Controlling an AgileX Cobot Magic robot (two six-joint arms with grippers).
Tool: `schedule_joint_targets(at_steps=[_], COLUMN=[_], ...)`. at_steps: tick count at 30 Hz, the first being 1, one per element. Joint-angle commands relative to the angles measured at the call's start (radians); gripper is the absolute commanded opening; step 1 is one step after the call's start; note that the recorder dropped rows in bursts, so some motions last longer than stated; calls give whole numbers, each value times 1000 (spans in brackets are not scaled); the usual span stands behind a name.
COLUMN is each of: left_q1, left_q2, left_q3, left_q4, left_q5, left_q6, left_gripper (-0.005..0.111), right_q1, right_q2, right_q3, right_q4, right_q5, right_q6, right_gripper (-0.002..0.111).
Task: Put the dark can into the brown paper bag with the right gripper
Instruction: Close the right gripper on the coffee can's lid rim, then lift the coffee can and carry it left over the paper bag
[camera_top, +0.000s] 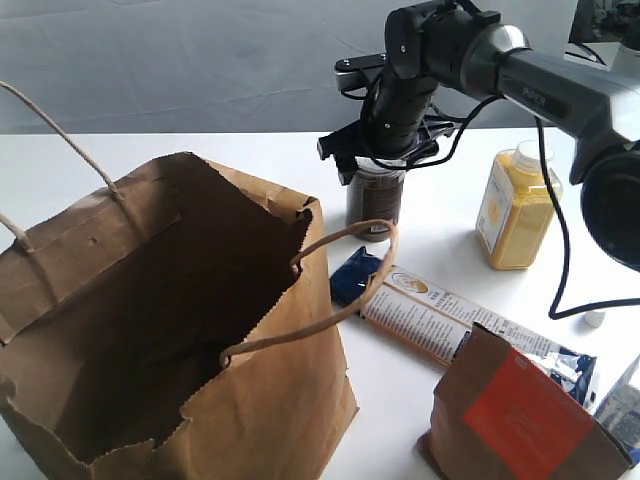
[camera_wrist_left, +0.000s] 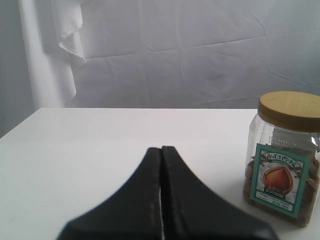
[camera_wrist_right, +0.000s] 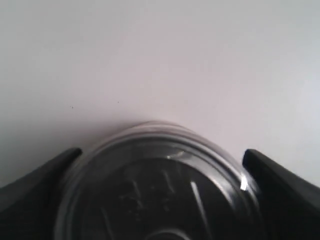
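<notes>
Kraft paper is nearest: the brown paper bag (camera_top: 270, 400) stands with its mouth open upward and one cord handle (camera_top: 340, 270) drooping across the rim on the three o'clock side. From that mouth the dark can (camera_top: 375, 205) is at about two o'clock, farther back. It stands upright on the white table (camera_top: 200, 150), apart from the bag.

My right gripper (camera_top: 378, 160) hangs over the can with its fingers spread wide, straddling the lid. In my wrist view a black finger (camera_wrist_right: 35, 190) shows on either side of the silver top, but I cannot tell whether the pads are pressing.

I judge the can stiff, smooth-walled and rather slippery, with some weight if it is full. I should therefore hold it on the round body just under the lid, squarely across the widest part and not on the lip. The bag is soft and may give if bumped.

My left gripper (camera_wrist_left: 161, 165) is pressed together on nothing.
</notes>
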Motion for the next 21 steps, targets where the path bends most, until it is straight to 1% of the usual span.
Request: schedule_joint_targets(at_steps=[1, 4, 5, 9, 11, 21], left_q1=[-6, -6, -6, -6, -6, -6], left_q2=[-3, -3, -3, -3, -3, -3], left_q3=[4, 4, 4, 4, 4, 4], left_q4=[3, 3, 3, 3, 3, 3], left_q5=[-7, -7, -7, -7, -7, -7], left_q6=[-4, -4, -4, -4, -4, -4], left_gripper=[0, 0, 0, 0, 0, 0], right_q1=[-1, -1, -1, 5, 13, 95], right_q2=[-4, -4, -7, -31, -59, -247], right_q3=[-6, -6, -6, -6, -6, -6], right_q4=[-8, -7, -7, -16, -54, -153], right_q5=[5, 31, 41, 80, 92, 163], right_q6=[12, 12, 12, 4, 4, 13], right_gripper=[37, 6, 0, 0, 0, 0])
